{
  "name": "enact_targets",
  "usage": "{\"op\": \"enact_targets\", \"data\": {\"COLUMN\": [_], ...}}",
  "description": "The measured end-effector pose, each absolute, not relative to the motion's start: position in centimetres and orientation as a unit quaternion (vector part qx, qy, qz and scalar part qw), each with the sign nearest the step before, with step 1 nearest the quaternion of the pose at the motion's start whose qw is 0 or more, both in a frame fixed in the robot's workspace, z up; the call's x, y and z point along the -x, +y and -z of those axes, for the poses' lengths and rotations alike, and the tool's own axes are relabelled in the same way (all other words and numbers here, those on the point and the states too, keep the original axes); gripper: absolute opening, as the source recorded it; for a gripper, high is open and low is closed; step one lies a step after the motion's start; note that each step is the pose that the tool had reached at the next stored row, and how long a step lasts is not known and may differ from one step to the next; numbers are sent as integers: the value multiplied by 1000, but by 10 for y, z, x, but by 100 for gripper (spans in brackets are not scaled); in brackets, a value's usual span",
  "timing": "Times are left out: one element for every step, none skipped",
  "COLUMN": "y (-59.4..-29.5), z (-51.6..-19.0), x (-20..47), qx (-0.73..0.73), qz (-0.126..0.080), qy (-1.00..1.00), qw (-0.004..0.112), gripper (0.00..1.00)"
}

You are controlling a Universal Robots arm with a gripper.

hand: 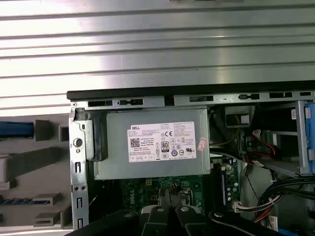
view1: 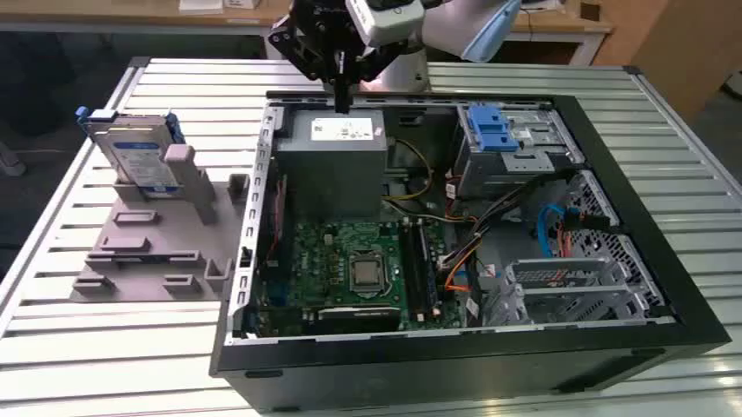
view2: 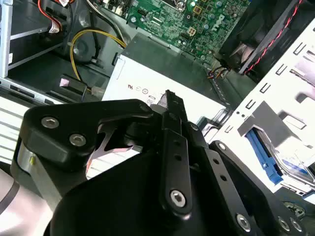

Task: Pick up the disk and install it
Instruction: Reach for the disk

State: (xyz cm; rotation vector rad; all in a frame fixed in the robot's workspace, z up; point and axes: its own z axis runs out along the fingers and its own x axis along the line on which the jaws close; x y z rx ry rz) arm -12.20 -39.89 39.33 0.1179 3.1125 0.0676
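Observation:
The disk [view1: 137, 155], silver with a blue-and-white label and a blue bracket, stands upright in a grey holder [view1: 151, 248] on the table at the exterior view's left, outside the computer case. Its blue edge [hand: 17, 129] also shows in the first wrist view. My gripper [view1: 342, 97] hangs over the back rim of the open case, above the grey power supply [view1: 330, 161], well apart from the disk. Its black fingers [hand: 170, 199] are shut, pressed together with nothing between them. In the second wrist view the fingers [view2: 172, 105] point down at the power supply's white sticker.
The open black computer case [view1: 464, 347] lies on a slatted metal table [view1: 93, 347]. Inside it are a green motherboard [view1: 354, 269], loose cables [view1: 464, 221] and a metal drive cage with a blue ribbed latch [view1: 493, 130] at the back right.

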Motion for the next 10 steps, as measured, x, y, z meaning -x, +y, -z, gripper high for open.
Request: {"op": "enact_targets", "data": {"y": [-399,-399,-399,-399,-399,-399,-399,-399,-399,-399], "z": [-393,-393,-393,-393,-393,-393,-393,-393,-393,-393], "x": [122,122,122,122,122,122,122,123,123,123], "qx": [-38,-38,-38,-38,-38,-38,-38,-38,-38,-38], "qz": [-22,-22,-22,-22,-22,-22,-22,-22,-22,-22], "qy": [999,999,999,999,999,999,999,999,999,999], "qw": [13,13,13,13,13,13,13,13,13,13], "gripper": [11,11,11,11,11,11,11,11,11,11]}}
